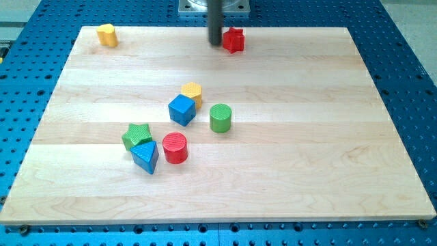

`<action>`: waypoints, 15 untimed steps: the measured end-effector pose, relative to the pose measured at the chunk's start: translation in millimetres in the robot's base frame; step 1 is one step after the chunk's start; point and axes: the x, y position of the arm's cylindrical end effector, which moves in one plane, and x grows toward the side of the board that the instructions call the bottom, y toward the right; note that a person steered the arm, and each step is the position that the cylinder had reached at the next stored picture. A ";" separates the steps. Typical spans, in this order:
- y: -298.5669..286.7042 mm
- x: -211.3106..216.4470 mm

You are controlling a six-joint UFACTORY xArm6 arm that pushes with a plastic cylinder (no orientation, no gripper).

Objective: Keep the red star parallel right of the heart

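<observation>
The red star (234,40) lies near the top edge of the wooden board, a little right of centre. My tip (215,44) is the lower end of the dark rod and stands just left of the red star, close to it or touching it. The yellow heart (106,34) lies at the board's top left corner, far to the left of the star and at about the same height in the view.
In the middle lie a yellow hexagon (192,91), a blue cube (181,110) and a green cylinder (220,117). Lower left lie a green star (137,135), a blue triangle (145,156) and a red cylinder (175,147). The wooden board (328,171) rests on a blue perforated table.
</observation>
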 end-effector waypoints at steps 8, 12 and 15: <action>56.6 19.4; 54.9 -13.7; 48.5 30.6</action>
